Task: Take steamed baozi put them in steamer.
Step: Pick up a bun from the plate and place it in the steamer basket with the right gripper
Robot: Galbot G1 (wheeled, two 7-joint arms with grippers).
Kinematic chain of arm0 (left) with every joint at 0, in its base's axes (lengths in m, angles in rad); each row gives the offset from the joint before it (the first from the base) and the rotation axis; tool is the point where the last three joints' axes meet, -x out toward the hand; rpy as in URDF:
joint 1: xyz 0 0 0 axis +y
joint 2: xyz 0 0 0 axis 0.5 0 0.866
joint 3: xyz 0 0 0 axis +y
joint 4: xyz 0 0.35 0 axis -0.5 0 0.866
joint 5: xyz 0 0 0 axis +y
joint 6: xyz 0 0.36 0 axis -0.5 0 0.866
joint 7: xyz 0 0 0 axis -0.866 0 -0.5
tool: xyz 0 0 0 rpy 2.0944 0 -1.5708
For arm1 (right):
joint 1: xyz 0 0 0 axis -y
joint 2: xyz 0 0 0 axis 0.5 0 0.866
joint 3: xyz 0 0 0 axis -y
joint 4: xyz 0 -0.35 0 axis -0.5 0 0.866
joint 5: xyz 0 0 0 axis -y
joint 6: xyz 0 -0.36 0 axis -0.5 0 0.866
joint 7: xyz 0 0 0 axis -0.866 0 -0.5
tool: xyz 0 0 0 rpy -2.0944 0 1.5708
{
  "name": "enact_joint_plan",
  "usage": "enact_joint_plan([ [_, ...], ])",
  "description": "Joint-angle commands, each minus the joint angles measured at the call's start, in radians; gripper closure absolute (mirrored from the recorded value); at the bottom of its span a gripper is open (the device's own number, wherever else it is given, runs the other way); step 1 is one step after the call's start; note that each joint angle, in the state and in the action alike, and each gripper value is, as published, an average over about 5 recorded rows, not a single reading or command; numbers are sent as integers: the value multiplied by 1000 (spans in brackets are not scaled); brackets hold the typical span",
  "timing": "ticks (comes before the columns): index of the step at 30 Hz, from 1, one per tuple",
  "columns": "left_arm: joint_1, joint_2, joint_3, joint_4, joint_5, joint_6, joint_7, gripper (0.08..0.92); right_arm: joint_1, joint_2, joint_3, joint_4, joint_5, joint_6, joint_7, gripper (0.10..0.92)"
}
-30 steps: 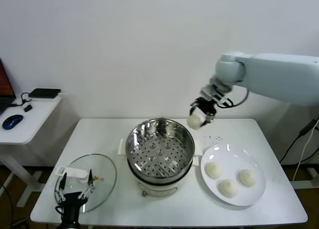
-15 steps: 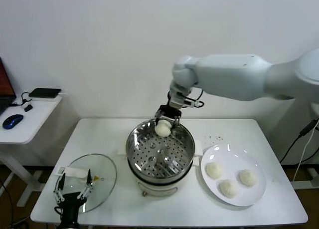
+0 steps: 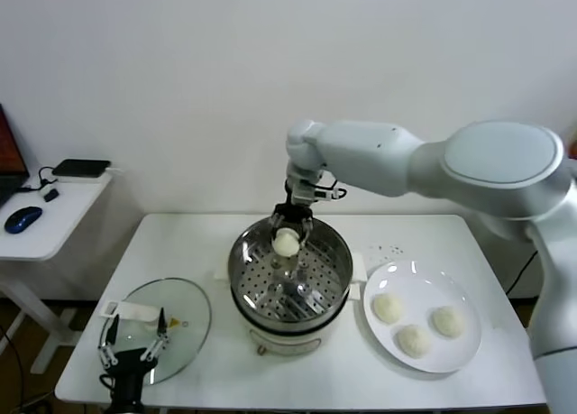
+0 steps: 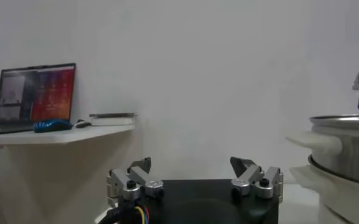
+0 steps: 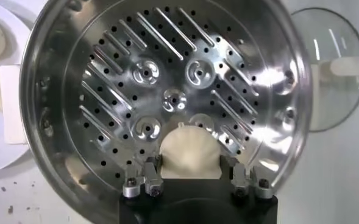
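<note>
My right gripper (image 3: pixel 287 241) is shut on a creamy-white baozi (image 3: pixel 286 243) and holds it over the far part of the steel steamer (image 3: pixel 288 279). In the right wrist view the baozi (image 5: pixel 189 154) sits between the fingers (image 5: pixel 150 167), above the perforated tray (image 5: pixel 167 91). Three more baozi (image 3: pixel 387 307) (image 3: pixel 414 340) (image 3: pixel 446 320) lie on the white plate (image 3: pixel 455 360) to the steamer's right. My left gripper (image 3: pixel 135 337) is open and parked low at the front left, by the glass lid; it shows in its own wrist view (image 4: pixel 191 167).
A round glass lid (image 3: pixel 185 315) lies on the table left of the steamer. A side desk (image 3: pixel 50 211) with a mouse and a dark box stands at the far left. Small dark specks (image 3: pixel 389 249) mark the table behind the plate.
My right arm has carried the baozi leftward from above the plate side to over the steamer, and lowered it toward the tray. The left arm has not moved.
</note>
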Motion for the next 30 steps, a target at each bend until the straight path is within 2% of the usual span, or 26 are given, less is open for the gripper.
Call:
enact_joint_plan([
  [1,-1,-13,1,7,4,-3,0,177,-42,36,1,-66,-24,50,-9,389],
  [10,-7,-12,1,16,4,-6,0,177,-51,50,-1,-84,-30,50,-29,373],
  [17,-9,-7,1,16,1,-4,0,177,-28,53,-13,-87,18,50,-39,227],
  [24,-3,-4,1,7,7,-2,3,177,67,13,-69,-27,181,50,-85,203],
  [27,3,-4,1,-1,9,-2,1,177,147,-39,-123,51,345,31,-112,202],
  [30,9,-6,3,-8,14,-1,1,177,253,-102,-222,162,526,-57,-129,203],
])
